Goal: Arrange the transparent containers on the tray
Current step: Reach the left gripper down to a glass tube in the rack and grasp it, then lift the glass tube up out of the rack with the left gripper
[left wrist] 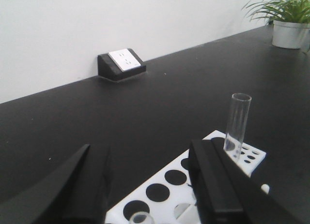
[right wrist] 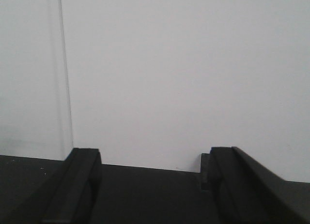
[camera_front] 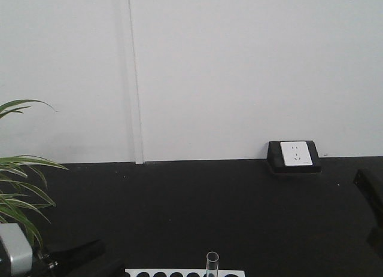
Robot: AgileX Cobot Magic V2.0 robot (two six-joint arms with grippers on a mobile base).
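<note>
One clear test tube [left wrist: 237,122] stands upright in the white rack [left wrist: 213,139], just beyond the right finger [left wrist: 218,185] of my left gripper [left wrist: 145,152]. That gripper is open and is held level, low beside the rack's left end. The rim of a second test tube [left wrist: 143,218] shows at the bottom edge, between the fingers without touching them. In the front view the upright tube [camera_front: 212,262] pokes up from the rack [camera_front: 185,273] at the bottom edge. My right gripper [right wrist: 152,158] is open, faces the wall and holds nothing. The yellow tray is out of view.
A black wedge with a white wall socket [camera_front: 296,154] sits on the black table [camera_front: 197,211] against the white wall. A potted plant [camera_front: 18,187] stands at the left. Part of the left arm [camera_front: 75,254] and right arm [camera_front: 371,190] show at the frame edges.
</note>
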